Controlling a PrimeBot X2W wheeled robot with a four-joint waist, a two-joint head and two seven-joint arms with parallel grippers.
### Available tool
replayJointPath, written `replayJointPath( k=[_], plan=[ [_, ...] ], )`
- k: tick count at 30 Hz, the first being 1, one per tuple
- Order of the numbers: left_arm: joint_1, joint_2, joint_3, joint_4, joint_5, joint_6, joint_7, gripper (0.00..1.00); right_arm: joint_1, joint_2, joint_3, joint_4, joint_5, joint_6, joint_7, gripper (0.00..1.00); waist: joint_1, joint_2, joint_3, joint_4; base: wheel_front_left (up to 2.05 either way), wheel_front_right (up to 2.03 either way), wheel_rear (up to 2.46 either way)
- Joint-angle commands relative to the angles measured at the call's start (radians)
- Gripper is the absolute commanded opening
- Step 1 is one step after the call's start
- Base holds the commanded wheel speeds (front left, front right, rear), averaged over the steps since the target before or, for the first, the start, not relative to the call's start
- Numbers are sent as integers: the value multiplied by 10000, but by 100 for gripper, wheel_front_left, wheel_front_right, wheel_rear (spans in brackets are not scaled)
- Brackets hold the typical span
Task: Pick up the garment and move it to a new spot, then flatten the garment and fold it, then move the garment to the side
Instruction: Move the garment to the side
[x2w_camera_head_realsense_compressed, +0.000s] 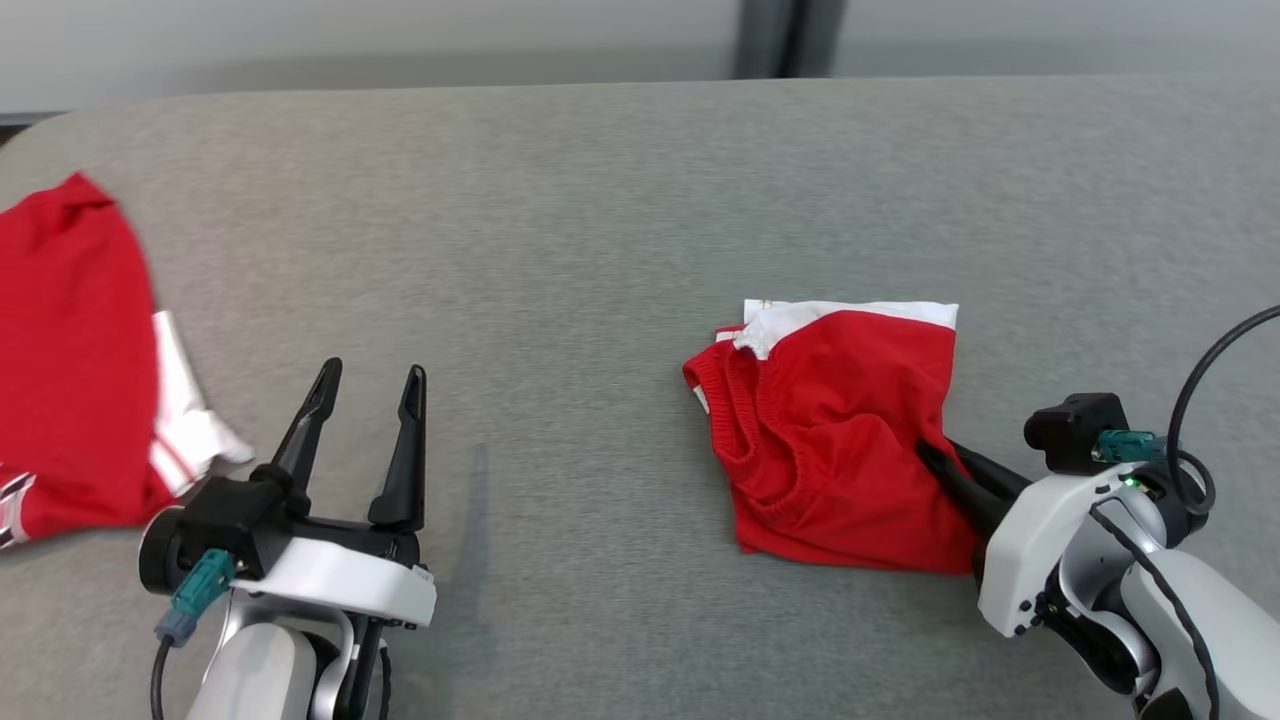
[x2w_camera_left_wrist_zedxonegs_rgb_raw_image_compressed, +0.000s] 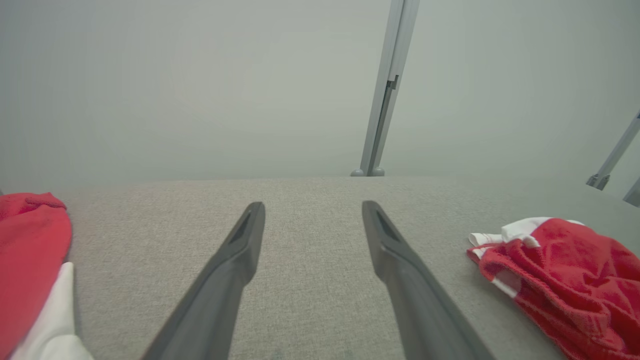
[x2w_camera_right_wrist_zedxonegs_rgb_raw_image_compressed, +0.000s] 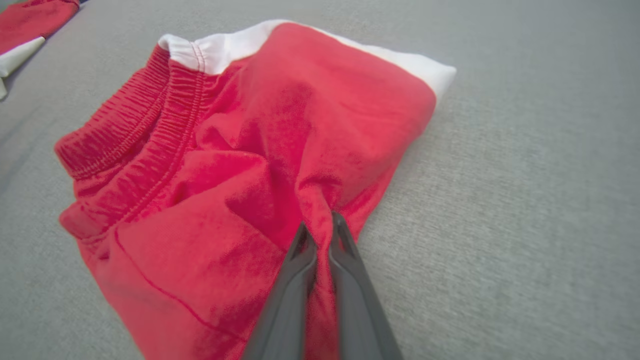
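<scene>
Grey fabric surface (x2w_camera_head_realsense_compressed: 600, 250), pale wall (x2w_camera_left_wrist_zedxonegs_rgb_raw_image_compressed: 200, 90), right fingers (x2w_camera_right_wrist_zedxonegs_rgb_raw_image_compressed: 292, 300) pinching garment (x2w_camera_head_realsense_compressed: 840, 430), left fingers (x2w_camera_left_wrist_zedxonegs_rgb_raw_image_compressed: 225, 280) spread

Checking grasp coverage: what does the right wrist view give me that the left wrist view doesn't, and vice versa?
Right wrist: right gripper shut, pinching a raised fold of the red shorts, with the ribbed waistband up close.
Left wrist: left gripper open, holding nothing, fingers spread above the grey surface, with a metal post behind.
Shared: the shorts with their white trim, the second red garment off to the side, and the grey surface.
</scene>
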Motion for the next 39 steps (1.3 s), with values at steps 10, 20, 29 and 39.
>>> replayJointPath(
  k=[10, 20, 29, 39],
  plan=[
    [-611, 396, -143, -776, 201, -81, 331, 100, -1268, -816, 521, -194, -789, 1, -320, 0, -1, 0, 1169, -1520, 0, 0, 0],
    [-1404, 1093, -94, -1698, 514, -137, 846, 100, -2682, -2362, -329, 886, -2044, 1, -1184, 0, -1, 0, 2910, -2579, 0, 0, 0],
    [-1900, 1454, -216, -2384, 718, -162, 1348, 100, -3827, -2840, -1759, 2440, -2576, 1, -2066, 0, -1, 0, 3907, -2918, 0, 0, 0],
    [-1959, 1640, -314, -2511, 755, -117, 1559, 100, -4770, -2442, -2755, 3764, -3185, -1, -2883, 0, -1, 0, 4432, -2969, 0, 0, 0]
  ],
)
